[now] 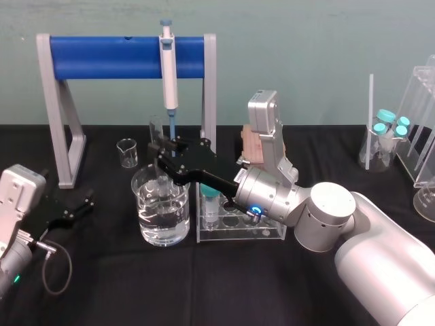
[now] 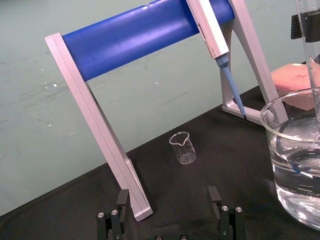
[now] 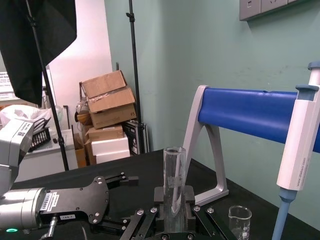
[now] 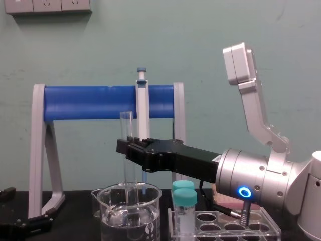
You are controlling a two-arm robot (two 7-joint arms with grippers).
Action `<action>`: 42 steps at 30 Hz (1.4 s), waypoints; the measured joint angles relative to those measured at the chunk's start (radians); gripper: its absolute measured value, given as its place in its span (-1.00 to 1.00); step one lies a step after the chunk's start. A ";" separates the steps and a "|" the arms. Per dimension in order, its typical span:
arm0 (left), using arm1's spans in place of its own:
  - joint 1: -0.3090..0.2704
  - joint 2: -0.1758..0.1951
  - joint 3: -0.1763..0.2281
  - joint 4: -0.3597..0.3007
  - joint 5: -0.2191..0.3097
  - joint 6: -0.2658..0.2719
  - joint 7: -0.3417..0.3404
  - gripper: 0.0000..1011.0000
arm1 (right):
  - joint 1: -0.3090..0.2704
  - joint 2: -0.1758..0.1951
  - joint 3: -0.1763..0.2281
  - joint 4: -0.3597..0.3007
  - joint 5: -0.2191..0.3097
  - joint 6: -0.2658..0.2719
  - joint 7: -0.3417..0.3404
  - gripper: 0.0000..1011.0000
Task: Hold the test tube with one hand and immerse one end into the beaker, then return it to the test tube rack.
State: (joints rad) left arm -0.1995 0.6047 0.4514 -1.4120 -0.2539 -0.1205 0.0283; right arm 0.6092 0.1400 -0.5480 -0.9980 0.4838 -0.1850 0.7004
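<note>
Right hand (image 1: 162, 147) clamps test tube (image 4: 126, 125) in beaker (image 1: 163, 221); markings (image 4: 148, 227) unreadable.

We record:
- Test tube (image 1: 157, 133): long, clear glass, upright, its lower end inside the beaker, clamped by the black right gripper (image 1: 163, 147).
- Beaker (image 1: 151, 224): wide, part-filled with water, left of centre.
- Test tube rack (image 1: 241, 234): clear acrylic, just right of the beaker.

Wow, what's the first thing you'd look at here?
The right hand grabs the eye first. In the middle of the scene it pinches a tall glass tube upright, with the lower end down inside the big beaker. Behind it, a bright blue bar holds a hanging pipette. The left hand lies open on the far left.
</note>
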 joint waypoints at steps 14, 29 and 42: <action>0.000 0.000 0.000 0.000 0.000 0.000 0.000 0.98 | -0.002 0.003 0.001 -0.005 0.002 0.000 -0.002 -0.55; 0.000 0.000 0.000 0.000 0.000 0.000 0.000 0.98 | -0.004 0.004 -0.001 -0.010 0.001 0.001 -0.004 -0.55; 0.000 0.000 0.000 0.000 0.000 0.000 0.000 0.98 | -0.002 0.002 -0.001 -0.006 0.000 0.002 -0.005 -0.55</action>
State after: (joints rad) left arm -0.1995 0.6047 0.4514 -1.4120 -0.2539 -0.1205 0.0283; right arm 0.6074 0.1418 -0.5494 -1.0040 0.4834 -0.1833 0.6951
